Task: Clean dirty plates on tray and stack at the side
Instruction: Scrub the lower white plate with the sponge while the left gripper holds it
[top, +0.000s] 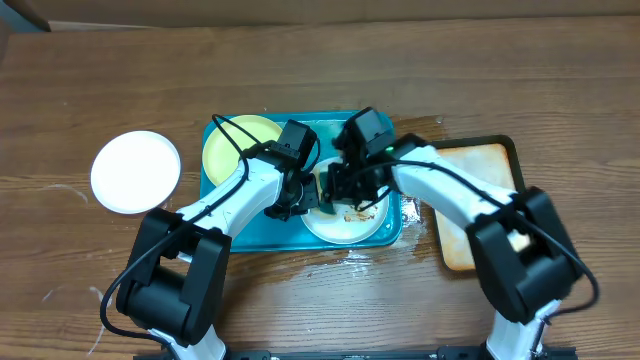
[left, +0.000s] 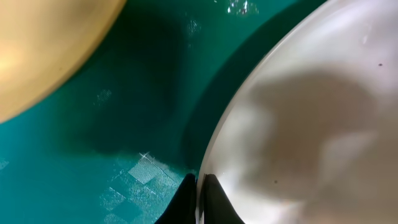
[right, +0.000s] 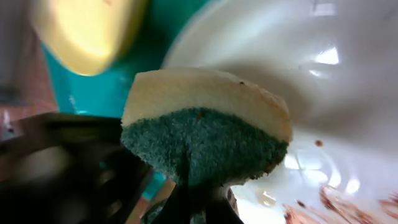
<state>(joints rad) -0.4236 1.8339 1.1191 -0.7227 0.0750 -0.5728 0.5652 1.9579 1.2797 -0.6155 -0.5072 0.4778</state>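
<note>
The teal tray (top: 225, 238) holds a pale yellow-green plate (top: 238, 145) at its left and a white plate (top: 345, 228) with brown smears (right: 348, 202) at its right. A clean white plate (top: 135, 172) lies on the table left of the tray. My left gripper (left: 200, 186) is shut on the white plate's left rim (left: 298, 112). My right gripper (right: 205, 208) is shut on a sponge (right: 205, 134), yellow on top and green below, held over the white plate (right: 336, 74). The yellow-green plate also shows in the left wrist view (left: 43, 43).
A smaller black-rimmed tan stained tray (top: 480, 200) lies right of the teal tray. Wet spots (top: 415, 215) mark the table between the two trays. Both arms cross over the teal tray's middle.
</note>
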